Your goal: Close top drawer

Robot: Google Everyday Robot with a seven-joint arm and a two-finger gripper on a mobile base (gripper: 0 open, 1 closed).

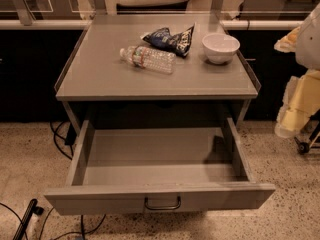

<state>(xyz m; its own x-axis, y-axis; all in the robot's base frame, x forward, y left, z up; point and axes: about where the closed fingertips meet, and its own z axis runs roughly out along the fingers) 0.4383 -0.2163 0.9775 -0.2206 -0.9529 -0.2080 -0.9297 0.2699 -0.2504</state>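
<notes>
The top drawer (160,196) is a wide grey metal tray, pulled far out of the grey cabinet toward me. Its inside (155,151) holds nothing that I can see. Its flat front carries a small dark loop handle (163,203) at centre. My gripper (288,125) hangs at the right edge of the view on the white and yellowish arm (305,79). It is to the right of the drawer's right side wall, well apart from it and above the floor, and nowhere near the handle.
On the cabinet top (100,79) lie a clear plastic bottle (148,58) on its side, a dark blue snack bag (169,39) and a white bowl (220,47). Black cables (60,139) run on the speckled floor at left. A dark counter wall stands behind.
</notes>
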